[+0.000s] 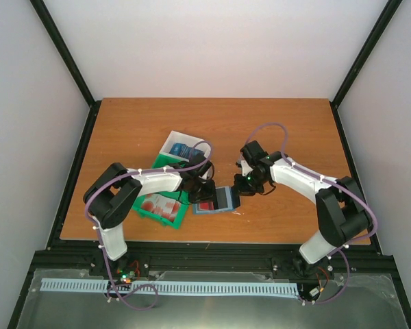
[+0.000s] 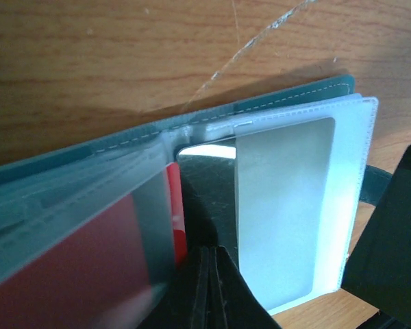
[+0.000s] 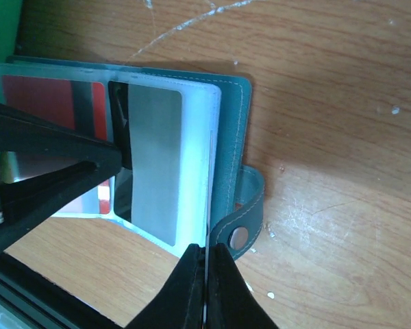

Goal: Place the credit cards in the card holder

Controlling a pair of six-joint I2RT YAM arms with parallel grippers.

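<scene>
Left gripper (image 2: 209, 255): jaws closed on the near edge of a dark card (image 2: 207, 199), which I see partly inside a clear sleeve ahead of the fingertips. Red card (image 2: 82, 260): sleeved, just beside that gripper. Right gripper (image 3: 205, 252): jaws pinched on the clear page edge of the card holder (image 3: 234, 130), which lies open on the table (image 3: 329, 103) between both grippers.

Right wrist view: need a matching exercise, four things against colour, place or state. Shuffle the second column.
A. card holder
B. red card
C. snap tab
D. right gripper

1. unfastened, sticking out over the table
2. teal
3. shut, pinching the card holder
4. inside a clear sleeve

Pairs: A-2, B-4, C-1, D-3.
</scene>
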